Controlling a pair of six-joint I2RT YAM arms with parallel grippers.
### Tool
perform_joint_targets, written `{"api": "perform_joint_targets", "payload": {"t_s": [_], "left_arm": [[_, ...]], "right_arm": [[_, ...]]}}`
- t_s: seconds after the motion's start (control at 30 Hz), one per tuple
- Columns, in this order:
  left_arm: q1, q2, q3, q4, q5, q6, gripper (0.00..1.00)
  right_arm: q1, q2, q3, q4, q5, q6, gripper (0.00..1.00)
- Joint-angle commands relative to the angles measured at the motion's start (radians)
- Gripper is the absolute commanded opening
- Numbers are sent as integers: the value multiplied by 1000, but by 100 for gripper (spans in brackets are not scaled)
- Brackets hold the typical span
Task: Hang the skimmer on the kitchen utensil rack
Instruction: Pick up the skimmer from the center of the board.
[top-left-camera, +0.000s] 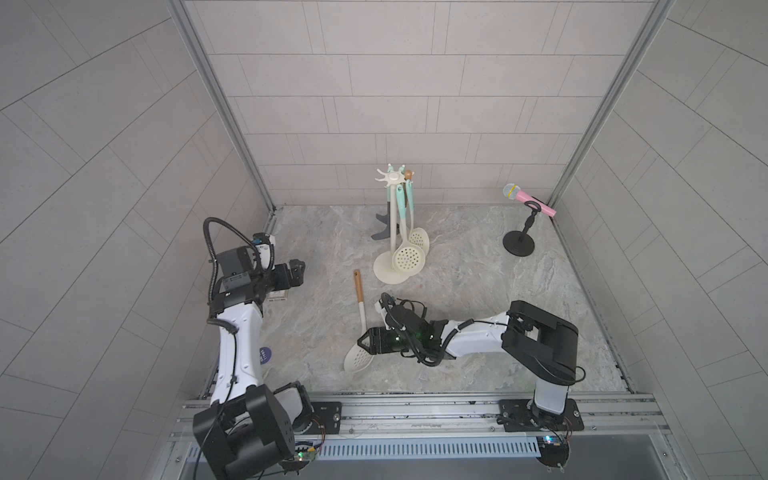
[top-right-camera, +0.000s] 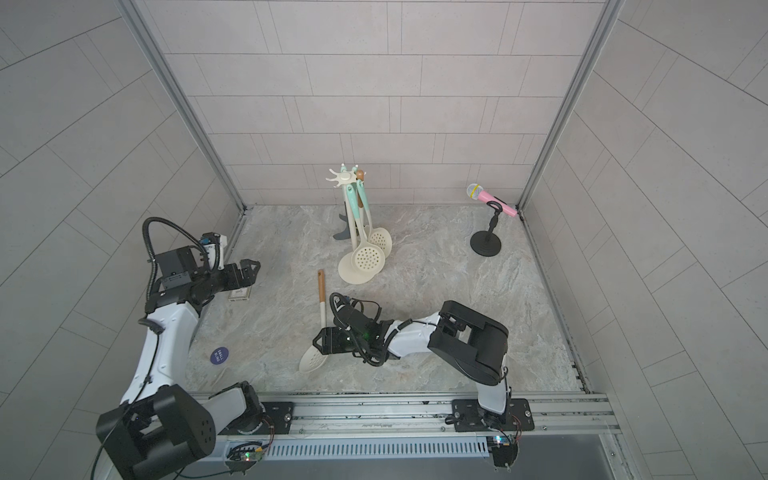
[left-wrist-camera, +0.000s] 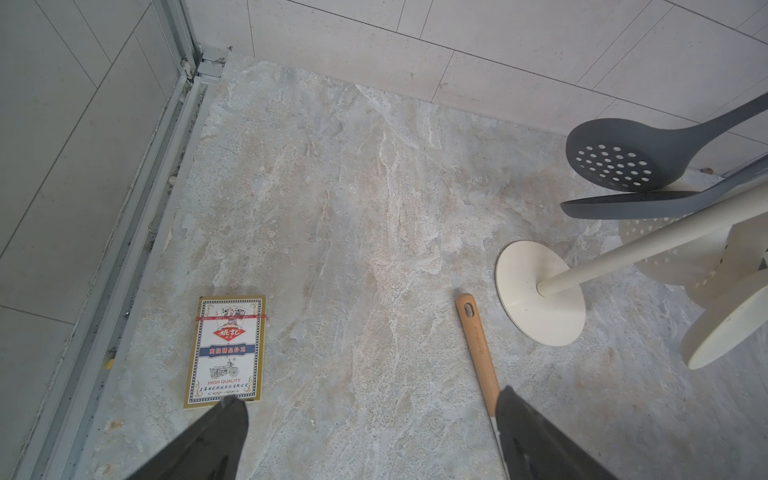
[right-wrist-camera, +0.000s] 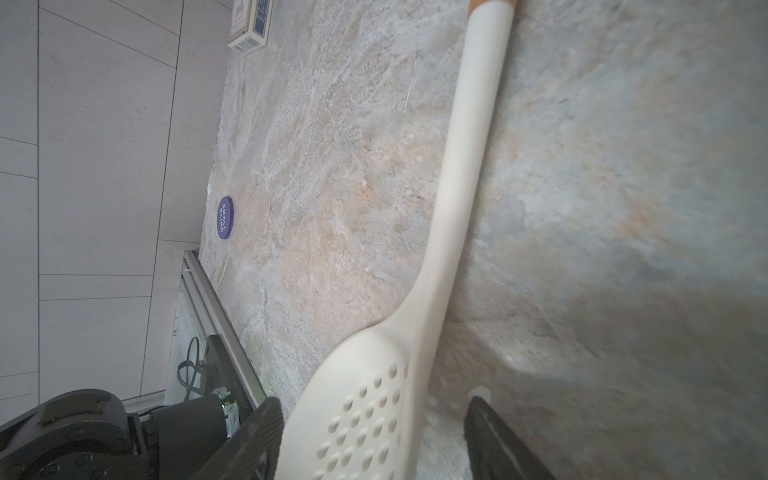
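The skimmer (top-left-camera: 360, 320) lies flat on the table (top-left-camera: 478, 291), just at 7 o'clock of the kitchen utensil rack (top-left-camera: 392, 237). It is smooth and cream, with an oval, hole-pierced head toward 6 o'clock. Its wooden grip, with an oblong hanging slot, points toward 12.

The right end effector (right-wrist-camera: 374, 403) sits low over the skimmer's neck and head, its two dark fingers spread to either side. One finger is just beside the head's rim and the other stands apart from it, so nothing is pinched. The left end effector (left-wrist-camera: 369, 399) hovers at 9 o'clock, spread wide and empty, near a playing-card box (left-wrist-camera: 226, 353).

The rack is matte cream, with a round flat base, a slim pole and a star of curved hooks. Two cream perforated spoons (top-left-camera: 406, 257) with mint grips hang from it in both top views. The left wrist view also shows two dark grey tools (left-wrist-camera: 623, 162), one of them perforated.

The table has a grey-beige marble pattern and is walled on three sides by pale tile-look panels in aluminium framing. One flat round purple disc (top-left-camera: 265, 355) lies at 8 o'clock. One pink microphone (top-left-camera: 530, 200) rests in one black round-footed stand (top-left-camera: 518, 245) at 2 o'clock.
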Motion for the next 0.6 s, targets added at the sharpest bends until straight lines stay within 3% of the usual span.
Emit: {"api": "perform_joint_targets", "payload": {"t_s": [0.0, 0.23, 0.57], "left_arm": [[19, -16, -11, -2, 47, -3, 100], [41, -9, -14, 0, 79, -12, 100], [62, -7, -25, 1, 108, -12, 100]], "right_arm": [[11, 14, 16, 23, 9, 36, 63], [24, 45, 14, 48, 1, 76, 32], [16, 53, 20, 51, -15, 66, 7]]}}
